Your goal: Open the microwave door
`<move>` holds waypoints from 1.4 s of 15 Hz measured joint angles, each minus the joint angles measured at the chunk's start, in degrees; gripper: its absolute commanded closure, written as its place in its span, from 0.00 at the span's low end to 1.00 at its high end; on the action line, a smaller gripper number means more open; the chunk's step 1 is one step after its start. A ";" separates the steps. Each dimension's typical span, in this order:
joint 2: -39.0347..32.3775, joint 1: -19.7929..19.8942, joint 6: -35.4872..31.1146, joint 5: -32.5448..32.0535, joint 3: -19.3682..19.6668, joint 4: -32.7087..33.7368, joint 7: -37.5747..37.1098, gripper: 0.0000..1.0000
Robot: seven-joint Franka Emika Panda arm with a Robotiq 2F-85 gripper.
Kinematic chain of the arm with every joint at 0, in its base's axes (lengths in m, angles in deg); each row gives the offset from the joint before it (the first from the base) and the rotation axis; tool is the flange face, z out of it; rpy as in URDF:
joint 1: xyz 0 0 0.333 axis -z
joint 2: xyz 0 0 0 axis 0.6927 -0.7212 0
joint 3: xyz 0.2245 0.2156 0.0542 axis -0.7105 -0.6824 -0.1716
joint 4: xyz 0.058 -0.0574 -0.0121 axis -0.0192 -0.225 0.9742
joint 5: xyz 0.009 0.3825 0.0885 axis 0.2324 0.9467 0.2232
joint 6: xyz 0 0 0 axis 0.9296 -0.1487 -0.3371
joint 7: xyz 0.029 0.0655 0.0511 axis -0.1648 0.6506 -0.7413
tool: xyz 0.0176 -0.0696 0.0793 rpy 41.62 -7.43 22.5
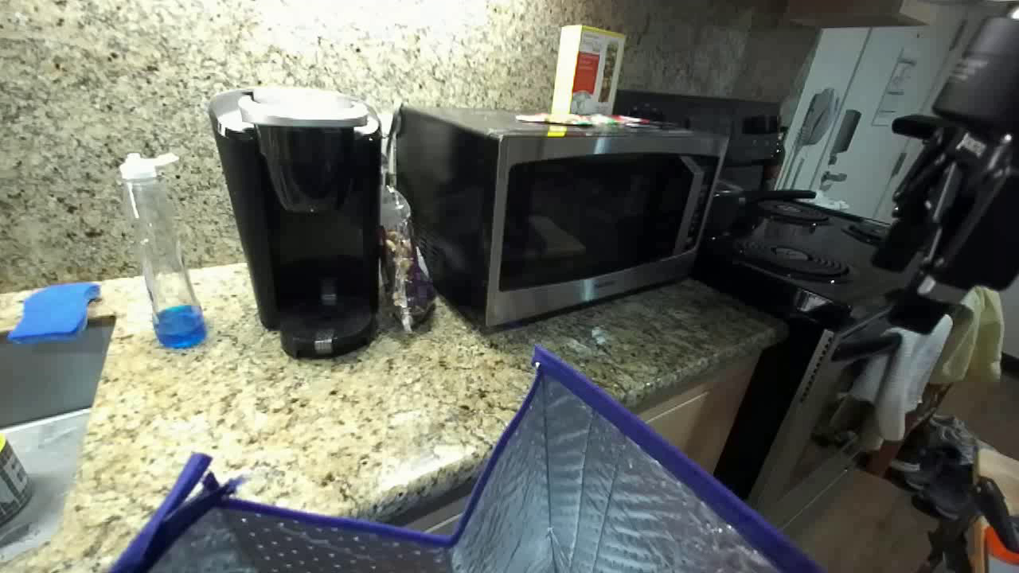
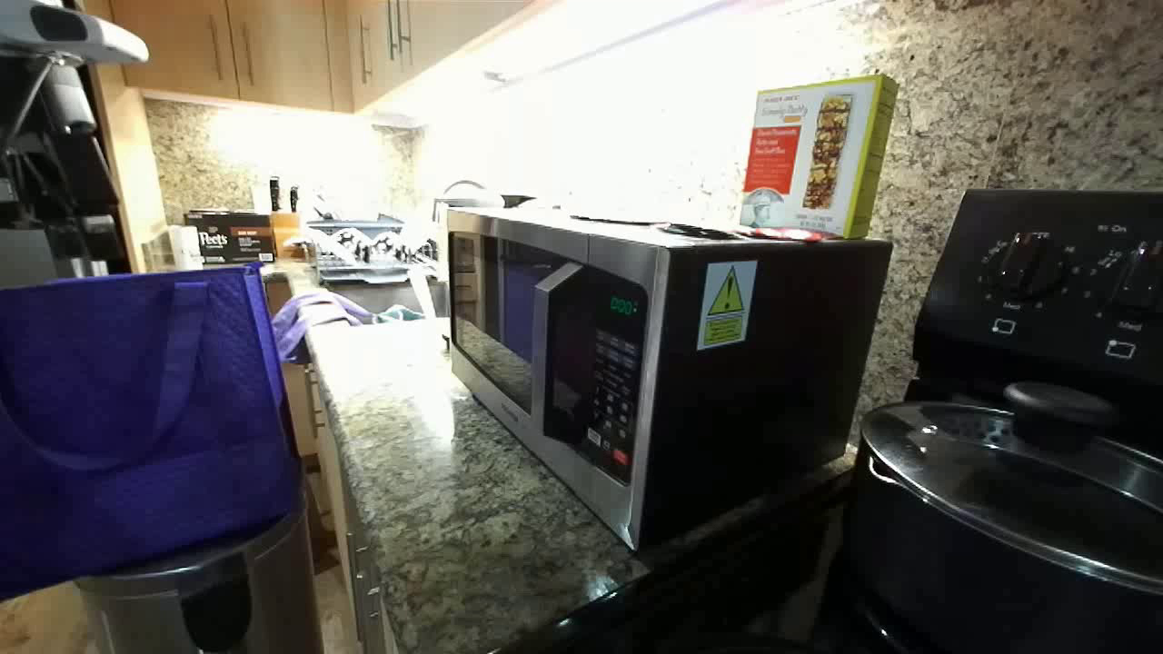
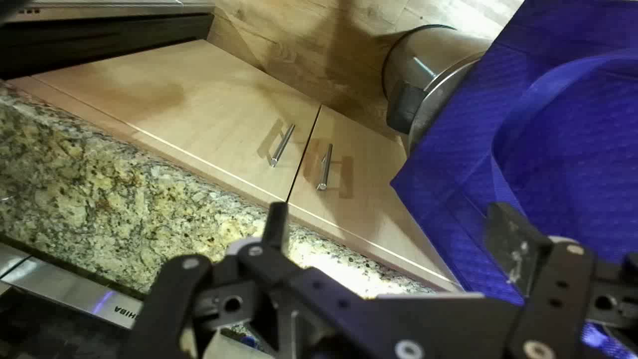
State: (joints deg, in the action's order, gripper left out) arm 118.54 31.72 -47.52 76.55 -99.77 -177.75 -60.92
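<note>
Above and right of centre in an exterior view, I can see the microwave [image 1: 446,207] sitting on the granite counter [image 1: 318,422], its door [image 1: 597,219] closed and a yellow-edged box [image 1: 587,72] standing on top. Along the bottom of the wrist view the gripper [image 3: 394,227] has its fingers [image 3: 516,244] wide apart, and a purple bag [image 3: 573,164] fills the right side beyond them.

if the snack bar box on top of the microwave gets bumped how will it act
The snack bar box would probably tip easily, standing upright on a narrow base atop the microwave. It looks like printed cardboard, so it is likely light and might dent under a hard squeeze, though how full it is cannot be seen.
</note>
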 measured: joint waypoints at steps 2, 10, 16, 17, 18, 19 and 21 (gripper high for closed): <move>0.00 0.00 0.00 0.00 0.00 0.00 0.00 0.00; 0.17 2.79 -1.26 -0.50 3.83 1.53 -2.63 0.00; 0.30 12.61 -3.14 -9.17 7.34 3.79 -5.15 0.00; 0.15 14.37 -4.09 -11.01 7.79 3.89 -5.33 0.00; -0.16 15.97 -5.30 -12.71 8.18 3.89 -5.44 0.00; -0.68 17.41 -7.00 -14.27 8.56 3.90 -5.70 0.00; -2.49 19.69 -11.66 -16.78 9.19 3.89 -6.55 0.00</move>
State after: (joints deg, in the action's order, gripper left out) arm 116.05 51.41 -59.18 59.77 -90.58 -173.85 -67.47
